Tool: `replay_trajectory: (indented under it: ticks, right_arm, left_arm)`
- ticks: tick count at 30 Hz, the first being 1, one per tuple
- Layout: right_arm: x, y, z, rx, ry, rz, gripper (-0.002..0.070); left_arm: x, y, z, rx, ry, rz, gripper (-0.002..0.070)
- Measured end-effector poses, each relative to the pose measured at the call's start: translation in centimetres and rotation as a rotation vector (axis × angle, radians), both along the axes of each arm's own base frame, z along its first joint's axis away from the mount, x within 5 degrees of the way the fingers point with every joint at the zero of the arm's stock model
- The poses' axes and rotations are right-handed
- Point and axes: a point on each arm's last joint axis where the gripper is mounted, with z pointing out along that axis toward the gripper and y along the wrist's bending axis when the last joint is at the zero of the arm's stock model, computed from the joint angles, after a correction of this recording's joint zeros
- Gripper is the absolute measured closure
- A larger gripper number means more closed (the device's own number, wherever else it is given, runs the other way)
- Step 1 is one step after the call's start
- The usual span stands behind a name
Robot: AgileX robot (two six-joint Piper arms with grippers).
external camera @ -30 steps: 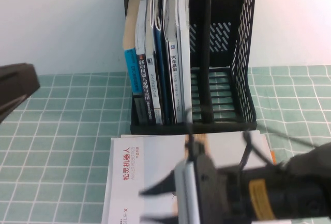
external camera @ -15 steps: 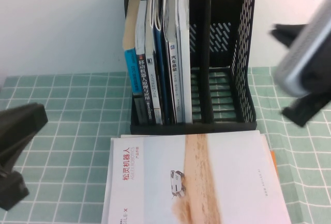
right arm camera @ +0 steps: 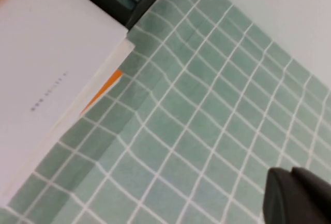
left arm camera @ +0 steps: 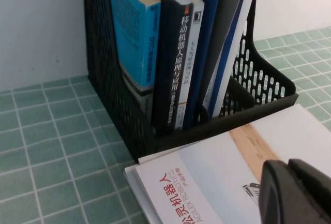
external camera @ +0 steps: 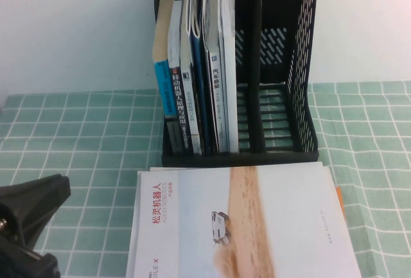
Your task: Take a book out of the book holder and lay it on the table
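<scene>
The book [external camera: 247, 223] lies flat, cover up, on the green bench [external camera: 77, 137], just near of the black book holder [external camera: 276, 98]; it rests on other flat printed matter, whose white edge and an orange corner [right arm camera: 103, 87] peek out at its right side. Judged from this, the laying-down is done and what remains is to pull both arms clear. To do that well, retreat up and away from the book so nothing drags the thin cover or nudges the holder, whose other books [external camera: 192, 72] stand upright in its left slots.

The left tool [external camera: 26, 226] hangs well above the bench at the near left, beside the book; I cannot tell whether it is open or shut. The right tool [right arm camera: 297, 195] hangs over bare cloth to the right of the book, jaws fully closed and holding nothing.

Compared with a second ago, the right tool has left the book and gone out of the overhead view, while the left tool has moved nearer.
</scene>
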Motion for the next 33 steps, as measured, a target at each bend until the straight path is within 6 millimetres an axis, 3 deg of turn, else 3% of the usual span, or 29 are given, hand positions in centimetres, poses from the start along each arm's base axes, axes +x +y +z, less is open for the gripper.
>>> replay_trajectory:
  ticks: [6,11,20,33]
  right_arm:
    - [-3.1,-2.5,-4.0,0.245,-0.045,0.016,0.0678]
    - [-4.6,-4.0,-6.4,0.34,-0.09,0.026,0.0678]
    - [-6.5,-6.1,-5.9,0.507,-0.225,0.043,0.0678]
    - [-6.6,-6.2,-5.9,0.519,-0.23,0.041,0.0678]
  left_arm:
    - [0.0,0.0,-0.1,0.002,0.006,-0.002,0.0678]
    - [0.0,0.0,-0.1,0.004,0.009,-0.003,0.0678]
    - [-0.2,0.0,-0.4,0.017,0.036,-0.011,0.0677]
    - [-0.5,0.0,-0.7,0.026,0.059,-0.019,0.0678]
